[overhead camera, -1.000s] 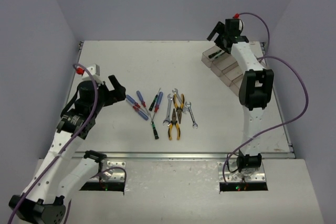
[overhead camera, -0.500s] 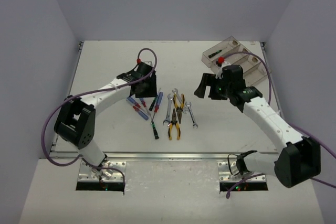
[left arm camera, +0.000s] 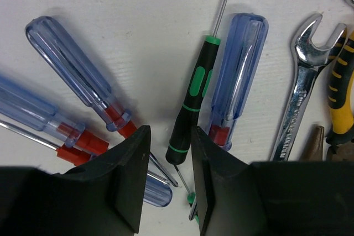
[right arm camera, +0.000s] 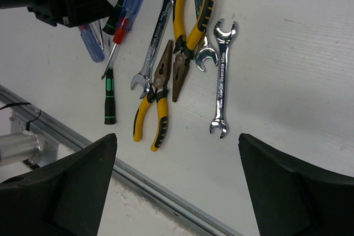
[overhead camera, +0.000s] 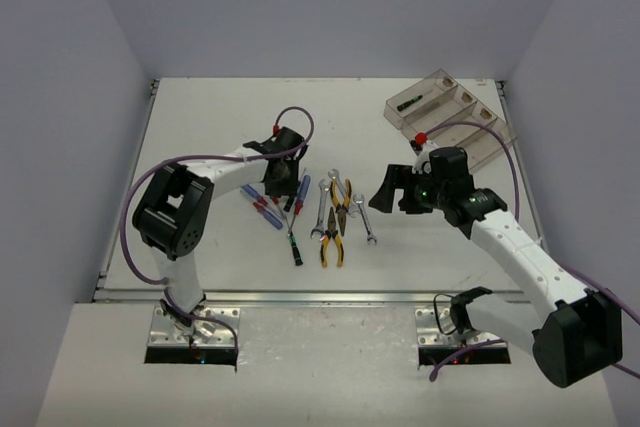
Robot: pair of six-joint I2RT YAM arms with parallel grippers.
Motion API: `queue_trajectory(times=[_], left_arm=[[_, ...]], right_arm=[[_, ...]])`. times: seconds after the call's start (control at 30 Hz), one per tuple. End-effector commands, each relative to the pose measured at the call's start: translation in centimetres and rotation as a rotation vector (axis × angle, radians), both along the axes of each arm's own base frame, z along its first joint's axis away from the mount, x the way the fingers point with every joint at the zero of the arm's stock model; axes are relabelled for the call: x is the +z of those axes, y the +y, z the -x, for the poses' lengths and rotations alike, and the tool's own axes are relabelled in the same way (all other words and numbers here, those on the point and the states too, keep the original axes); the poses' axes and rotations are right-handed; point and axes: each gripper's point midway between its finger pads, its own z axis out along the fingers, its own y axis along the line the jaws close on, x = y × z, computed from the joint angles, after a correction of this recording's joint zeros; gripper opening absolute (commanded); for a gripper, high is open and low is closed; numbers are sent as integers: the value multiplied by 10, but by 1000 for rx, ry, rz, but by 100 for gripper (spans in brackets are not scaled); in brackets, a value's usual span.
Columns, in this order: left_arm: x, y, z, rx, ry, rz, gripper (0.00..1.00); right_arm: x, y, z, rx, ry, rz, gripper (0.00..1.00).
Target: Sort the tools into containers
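Landmark for all places: the two yellow-and-black pliers (overhead camera: 334, 219), lying together mid tabletop (overhead camera: 200, 127) with their noses side by side and their handles pointing opposite ways.

Left arm (overhead camera: 200, 169) reached in from the left of the pliers. Right arm (overhead camera: 520, 242) reached in from their right.

The tray of four clear smoky bins (overhead camera: 478, 119) sat well apart from the pliers, beyond them and to the right. The far bin held one black-and-green tool (overhead camera: 407, 104), too small to name. The other three bins looked empty.

Right gripper (right arm camera: 177, 158) hung above the tabletop just right of the pliers, fingers (right arm camera: 83, 183) spread wide and gripping nothing.

Left gripper (left arm camera: 168, 158) was low over the screwdrivers left of the pliers. Its fingers (left arm camera: 133, 175) stood a narrow gap apart, astride the butt end of a black-and-green screwdriver (left arm camera: 191, 100). A sliver of tabletop showed between the left finger and the handle, so it was not clamped.

- Long silver wrench (right arm camera: 156, 37): touching the pliers on their left.
- Second wrench (right arm camera: 221, 78): just right of the pliers.
- Third, smaller wrench (right arm camera: 203, 54): partly under the pliers' handles.
- Blue-and-red screwdrivers (left arm camera: 77, 73): left of the pliers, one (left arm camera: 240, 75) just beside the black-and-green one.
- Second black-and-green screwdriver (right arm camera: 109, 100): left of the pliers, nearer the arm bases.
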Motion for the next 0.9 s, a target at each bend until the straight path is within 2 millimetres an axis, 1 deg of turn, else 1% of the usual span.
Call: queue_trajectory(times=[0.0, 0.07, 0.23, 0.37, 0.43, 0.5, 0.57, 0.6, 0.63, 0.7, 0.77, 0.87], left_arm=[[0, -9, -15, -19, -28, -6, 33], [-4, -10, -15, -21, -21, -6, 33], [-16, -12, -13, -28, -2, -7, 33], [-25, -8, -12, -18, 12, -32, 31], [-29, -5, -11, -12, 20, -46, 28], [-34, -4, -10, -10, 31, -59, 18], [-34, -5, -12, -8, 32, -60, 9], [-32, -6, -14, -1, 26, -59, 3], [-29, -6, -16, 8, 18, -59, 0], [-20, -6, -21, 28, -5, -58, 0], [-5, -7, -26, 57, -47, -35, 0], [23, -16, -31, 90, -122, 46, 0]], right_arm=[[15, 9, 1, 46, -64, -51, 90], [17, 8, 3, 50, -71, -53, 90], [13, 7, 4, 49, -61, -45, 90], [10, 8, 6, 52, -49, -54, 90], [10, 9, 7, 53, -50, -60, 90], [11, 10, 7, 54, -53, -68, 91], [14, 13, 7, 65, -66, -85, 95], [15, 15, 7, 70, -71, -99, 97], [17, 17, 8, 81, -77, -117, 99], [20, 26, 11, 120, -88, -164, 99], [25, 40, 14, 176, -91, -247, 99], [31, 53, 15, 211, -81, -343, 99]])
